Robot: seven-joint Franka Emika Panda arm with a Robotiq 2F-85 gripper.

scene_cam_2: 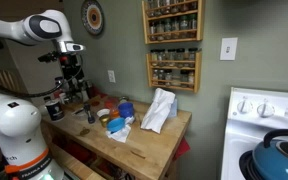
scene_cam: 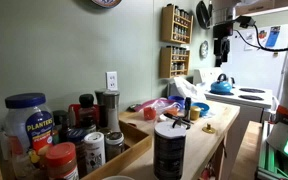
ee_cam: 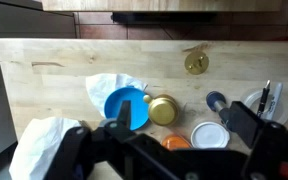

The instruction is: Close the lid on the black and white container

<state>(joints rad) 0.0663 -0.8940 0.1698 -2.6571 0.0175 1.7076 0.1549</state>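
The black and white container (scene_cam: 169, 152) is a tall black ribbed cylinder with a pale top. It stands at the near end of the wooden table (scene_cam: 216, 122), and also shows in an exterior view (scene_cam_2: 54, 108). In the wrist view a round white lid (ee_cam: 211, 135) lies flat below me. I cannot tell whether it sits fully on the cylinder. My gripper (ee_cam: 181, 115) is open and empty. It hangs high above the table in both exterior views (scene_cam: 221, 45) (scene_cam_2: 72, 77), touching nothing.
The wrist view shows a blue bowl (ee_cam: 126, 107), a gold lid (ee_cam: 163, 110), an orange thing (ee_cam: 176, 143), a white cloth (ee_cam: 44, 145) and a brass disc (ee_cam: 195, 62). Spice jars and a Planters jar (scene_cam: 29, 120) crowd the foreground. A stove with a blue kettle (scene_cam: 221, 85) stands beyond the table.
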